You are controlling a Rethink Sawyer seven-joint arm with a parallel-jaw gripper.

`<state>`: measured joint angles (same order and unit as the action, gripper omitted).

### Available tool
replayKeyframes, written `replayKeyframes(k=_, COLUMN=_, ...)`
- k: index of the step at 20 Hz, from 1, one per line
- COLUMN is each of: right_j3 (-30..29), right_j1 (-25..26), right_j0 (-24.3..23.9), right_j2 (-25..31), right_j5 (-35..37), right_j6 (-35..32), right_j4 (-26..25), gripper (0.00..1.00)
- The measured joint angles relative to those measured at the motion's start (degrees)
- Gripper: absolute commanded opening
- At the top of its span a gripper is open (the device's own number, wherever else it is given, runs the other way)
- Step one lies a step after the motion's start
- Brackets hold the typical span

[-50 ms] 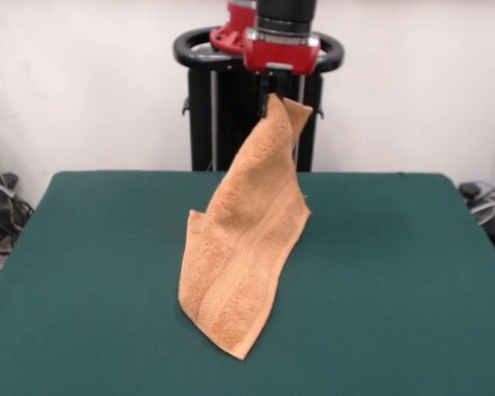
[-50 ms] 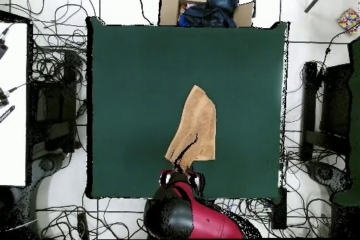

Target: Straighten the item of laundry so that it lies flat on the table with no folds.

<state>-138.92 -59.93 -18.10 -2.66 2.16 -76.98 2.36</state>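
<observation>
The item of laundry (image 1: 246,239) is a light orange towel with a woven band stripe running along its length. It hangs folded lengthwise from its top corner, and its lower end rests on the green table (image 1: 379,272). My gripper (image 1: 272,99) is high above the table's far side, shut on that top corner. In the overhead view the towel (image 2: 195,126) stretches from the table's middle toward the gripper (image 2: 182,169) near the bottom edge of the table (image 2: 133,75).
The black pedestal (image 1: 231,107) stands just behind the table. A cardboard box (image 2: 205,6) with dark cloth sits past the table's top edge in the overhead view. Cables cover the floor around the table.
</observation>
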Motion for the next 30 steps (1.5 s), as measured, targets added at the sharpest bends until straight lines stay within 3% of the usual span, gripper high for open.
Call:
replayKeyframes(k=4, right_j3=-0.58, right_j1=0.83, right_j0=1.50, right_j2=-0.31, right_j5=-1.10, right_j6=0.00, right_j4=0.32, gripper=0.00)
replayKeyframes(k=5, right_j3=-0.65, right_j1=0.96, right_j0=1.82, right_j2=-0.38, right_j5=-1.14, right_j6=0.00, right_j4=0.44, gripper=1.00)
replayKeyframes(k=11, right_j3=-1.07, right_j1=1.18, right_j0=7.33, right_j2=-3.42, right_j5=-1.15, right_j6=-0.58, right_j4=4.23, gripper=1.00)
replayKeyframes(k=16, right_j3=-1.14, right_j1=1.49, right_j0=16.45, right_j2=-8.73, right_j5=-1.14, right_j6=-3.62, right_j4=9.93, gripper=1.00)
replayKeyframes(k=19, right_j3=-1.23, right_j1=1.76, right_j0=19.60, right_j2=-10.50, right_j5=-1.14, right_j6=-5.74, right_j4=12.21, gripper=1.00)
replayKeyframes(k=30, right_j3=0.85, right_j1=3.53, right_j0=17.52, right_j2=-11.43, right_j5=-0.30, right_j6=-7.81, right_j4=13.08, gripper=1.00)
